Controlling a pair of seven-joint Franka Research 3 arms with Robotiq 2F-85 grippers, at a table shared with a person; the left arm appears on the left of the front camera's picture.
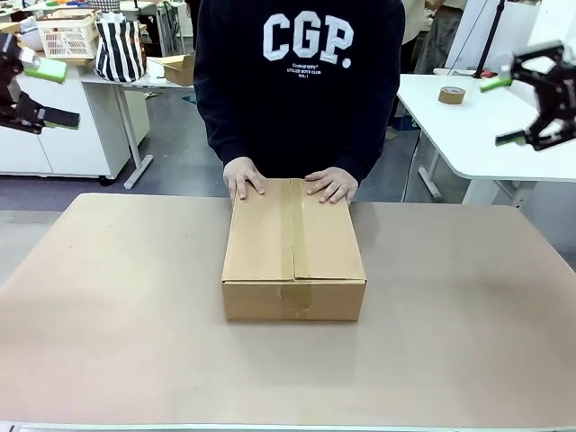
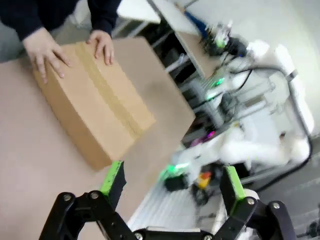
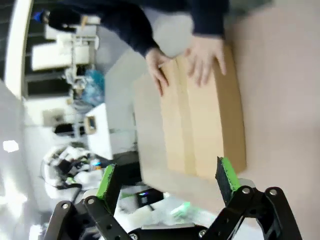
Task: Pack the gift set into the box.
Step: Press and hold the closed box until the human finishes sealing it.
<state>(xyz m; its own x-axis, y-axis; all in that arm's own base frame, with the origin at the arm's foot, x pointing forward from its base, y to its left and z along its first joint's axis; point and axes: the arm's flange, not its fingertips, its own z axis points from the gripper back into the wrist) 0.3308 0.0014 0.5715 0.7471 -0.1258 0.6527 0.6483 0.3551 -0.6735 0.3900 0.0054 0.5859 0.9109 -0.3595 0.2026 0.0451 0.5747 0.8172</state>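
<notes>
In the front view, the box is sitting at the middle of the table, its flaps folded shut with a taped seam running down the lid. A person is standing at the box's 12 o'clock side, both hands lying flat on the lid's far edge. The left gripper is hanging in the air at the box's 10 o'clock and the right gripper at its 2 o'clock, both well apart from it, with fingers spread and nothing between them.

In the left wrist view, the spread green pads are framing open space, and the box is lying off at 11 o'clock under the person's hands.

In the right wrist view, the fingers are gaping wide too, with the box at about 12 o'clock beyond them.
</notes>
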